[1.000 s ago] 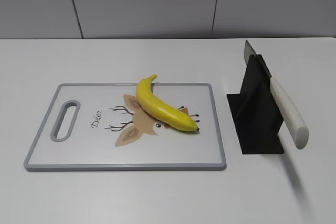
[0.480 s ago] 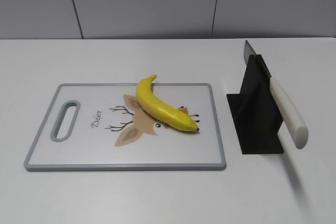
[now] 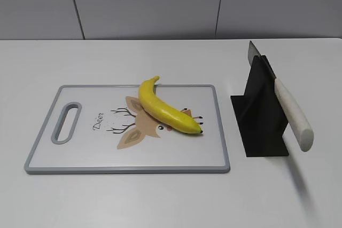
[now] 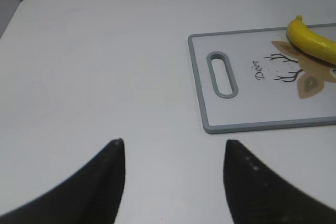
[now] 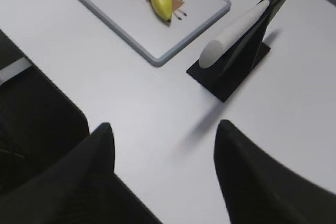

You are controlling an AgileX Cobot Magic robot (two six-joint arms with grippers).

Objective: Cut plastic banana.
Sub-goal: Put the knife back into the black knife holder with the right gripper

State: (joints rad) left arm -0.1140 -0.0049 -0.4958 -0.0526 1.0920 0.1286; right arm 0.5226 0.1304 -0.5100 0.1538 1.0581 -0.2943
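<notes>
Left of board (image 3: 48,156): bare table (image 3: 32,73), open run for the left pincer (image 4: 173,148)
Above banana (image 3: 166,108): free from every side
Between board and stand (image 3: 262,116): narrow strip of table
Stand: upright, knife (image 3: 291,111) handle juts toward the front
Right pincer (image 5: 163,129): bare table below, stand ahead
</notes>
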